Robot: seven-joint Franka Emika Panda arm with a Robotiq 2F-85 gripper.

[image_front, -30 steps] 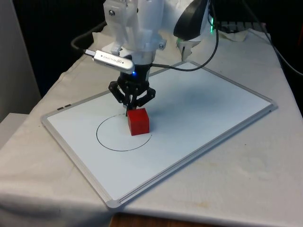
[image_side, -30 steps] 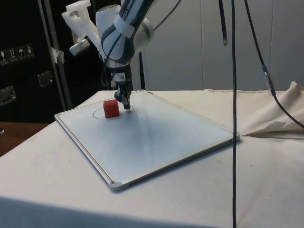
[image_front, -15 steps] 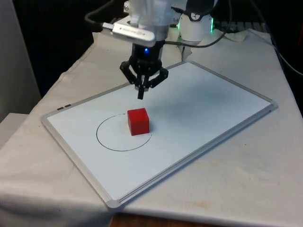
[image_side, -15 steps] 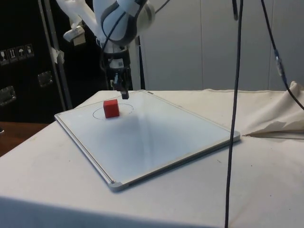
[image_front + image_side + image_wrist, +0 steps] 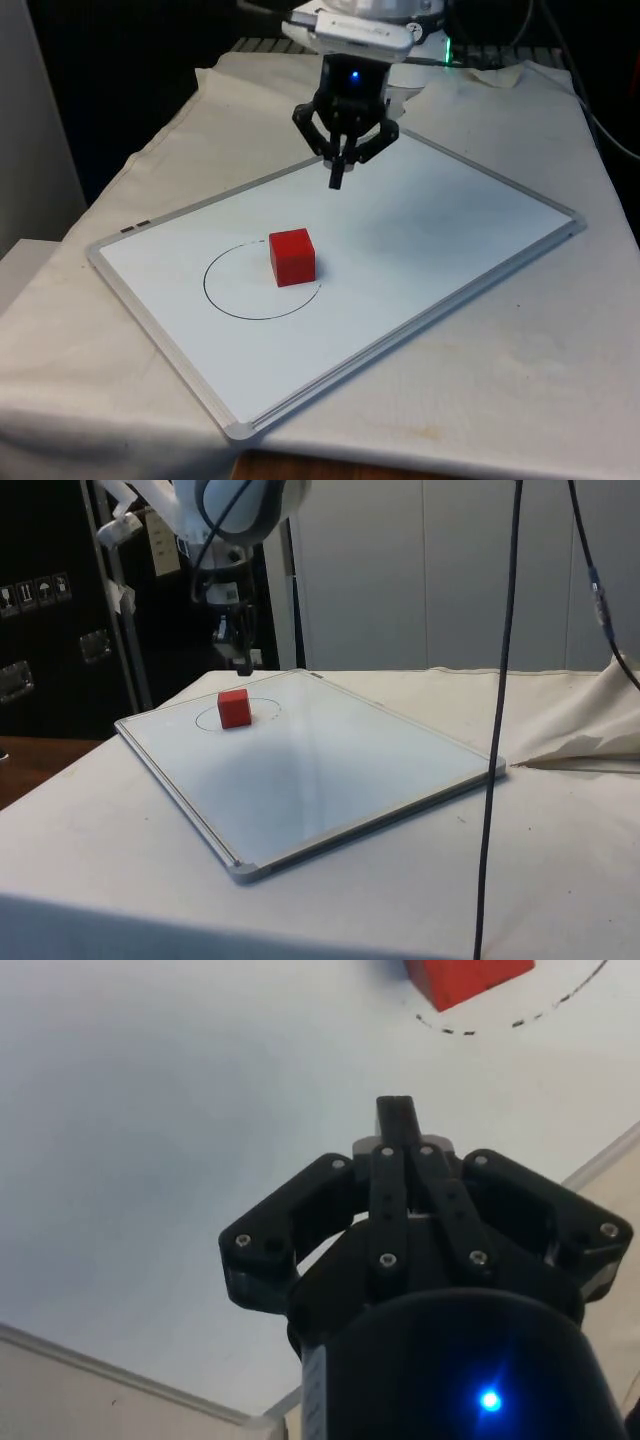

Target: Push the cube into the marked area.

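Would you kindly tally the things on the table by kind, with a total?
Red cube: 1
Whiteboard: 1
Drawn circle: 1
Gripper, above the whiteboard: 1
Total: 4

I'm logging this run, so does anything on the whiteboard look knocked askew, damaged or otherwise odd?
Nothing stands out. The red cube sits flat on the whiteboard, inside the drawn circle near its edge on the front view's right. The gripper hangs shut above the board, apart from the cube.

Red cube (image 5: pixel 291 256) (black-outlined circle (image 5: pixel 232 298)), white whiteboard (image 5: pixel 450 220)
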